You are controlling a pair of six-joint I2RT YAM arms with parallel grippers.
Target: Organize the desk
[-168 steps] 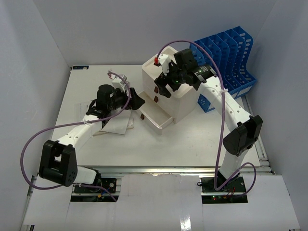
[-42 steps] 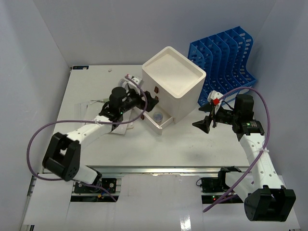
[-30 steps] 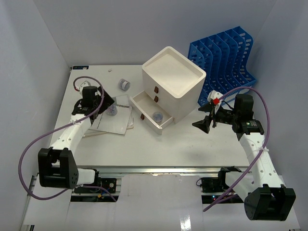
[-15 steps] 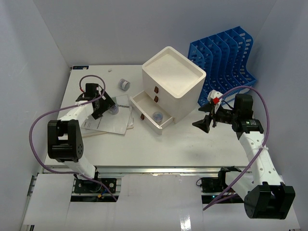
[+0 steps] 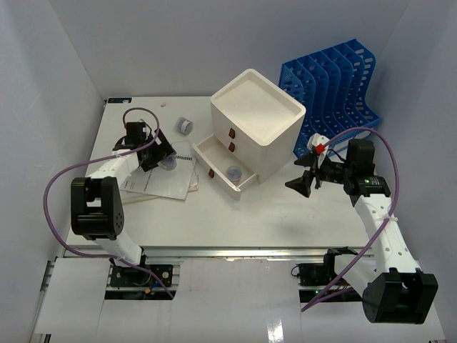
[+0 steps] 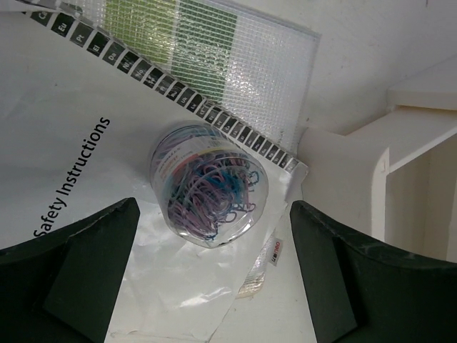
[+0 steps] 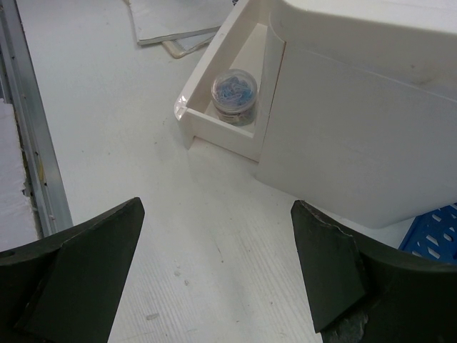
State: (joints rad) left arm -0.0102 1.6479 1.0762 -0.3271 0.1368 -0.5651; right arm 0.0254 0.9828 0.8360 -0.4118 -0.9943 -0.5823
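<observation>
one clip tub [image 7: 234, 93] inside drawer [image 7: 214, 136], papers [image 5: 161, 179] on desk [image 5: 285, 214]

White desk [image 5: 285, 221] with drawer box [image 5: 257, 118], blue rack [image 5: 335, 78], papers [image 5: 161, 184], small jar [image 5: 184, 126].

Left hand [image 6: 214, 211] and right hand [image 7: 214, 211] — both spread wide.

Plain pale bluish-white back wall panel [image 5: 214, 43] is closing off the far side. Matching left side wall panel [image 5: 39, 107] and right side wall panel [image 5: 428, 86] are meeting it at the corners. Soft, even light is falling from above, casting faint shadows. Flat white boards [image 5: 235, 307] are lying along the near edge.
</observation>
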